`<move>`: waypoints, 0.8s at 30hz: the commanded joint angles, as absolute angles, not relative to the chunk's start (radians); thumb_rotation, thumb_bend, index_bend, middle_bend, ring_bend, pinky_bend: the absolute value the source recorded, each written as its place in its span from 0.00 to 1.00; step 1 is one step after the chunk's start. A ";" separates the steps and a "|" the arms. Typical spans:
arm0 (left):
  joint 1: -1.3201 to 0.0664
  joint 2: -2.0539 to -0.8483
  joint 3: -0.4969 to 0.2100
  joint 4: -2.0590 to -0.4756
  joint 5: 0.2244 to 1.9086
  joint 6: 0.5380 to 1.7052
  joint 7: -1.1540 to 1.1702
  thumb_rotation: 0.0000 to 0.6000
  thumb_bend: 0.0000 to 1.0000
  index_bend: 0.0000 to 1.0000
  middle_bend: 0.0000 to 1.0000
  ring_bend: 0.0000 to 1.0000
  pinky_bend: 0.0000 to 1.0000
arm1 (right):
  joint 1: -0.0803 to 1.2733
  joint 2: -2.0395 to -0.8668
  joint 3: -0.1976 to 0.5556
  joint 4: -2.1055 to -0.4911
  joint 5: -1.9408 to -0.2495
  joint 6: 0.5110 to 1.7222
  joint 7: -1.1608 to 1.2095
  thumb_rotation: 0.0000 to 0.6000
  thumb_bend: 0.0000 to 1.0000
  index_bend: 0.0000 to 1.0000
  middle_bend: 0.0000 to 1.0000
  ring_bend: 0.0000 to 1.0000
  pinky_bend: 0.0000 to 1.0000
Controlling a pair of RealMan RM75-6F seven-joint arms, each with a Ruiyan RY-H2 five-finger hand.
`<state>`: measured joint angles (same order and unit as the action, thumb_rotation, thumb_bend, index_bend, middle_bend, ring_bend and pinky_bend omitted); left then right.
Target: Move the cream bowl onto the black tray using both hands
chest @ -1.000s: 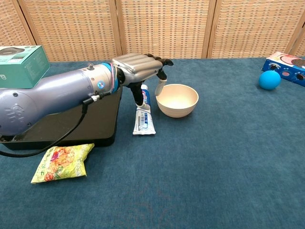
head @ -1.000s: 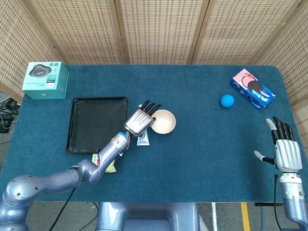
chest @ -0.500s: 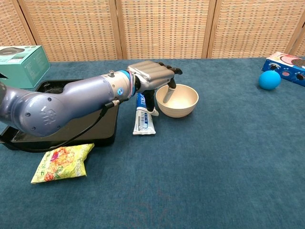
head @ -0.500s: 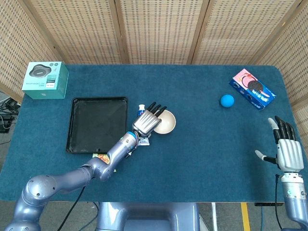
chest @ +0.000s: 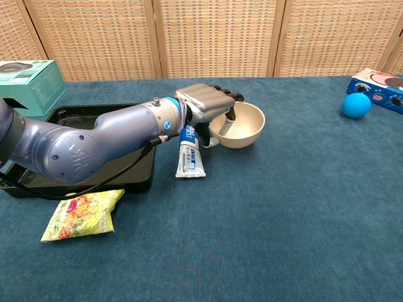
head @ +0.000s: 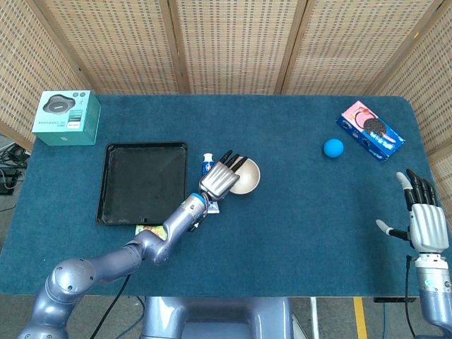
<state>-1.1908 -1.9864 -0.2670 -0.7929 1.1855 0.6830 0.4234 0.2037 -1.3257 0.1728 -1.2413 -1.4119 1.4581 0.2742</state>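
Note:
The cream bowl sits just right of the black tray and now leans to one side in the chest view. My left hand grips its near-left rim, fingers hooked inside the bowl and thumb against the outer wall. The left forearm crosses the tray's right corner. My right hand hovers open, fingers spread, over the table's right front part, far from the bowl; only the head view shows it.
A toothpaste tube lies under my left wrist between tray and bowl. A snack bag lies in front of the tray. A green box stands at the back left. A blue ball and a cookie box are at the back right.
My left hand moved right from beside the bowl, hooked its fingers over the rim and took hold. The bowl tipped and shifted slightly right. The right hand barely drifted.

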 commanded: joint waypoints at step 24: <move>-0.870 -1.553 -0.130 -1.243 1.293 1.019 0.364 1.00 0.49 0.67 0.00 0.00 0.00 | 0.192 -1.309 0.168 -1.290 -1.455 1.501 0.241 1.00 0.16 0.00 0.00 0.00 0.00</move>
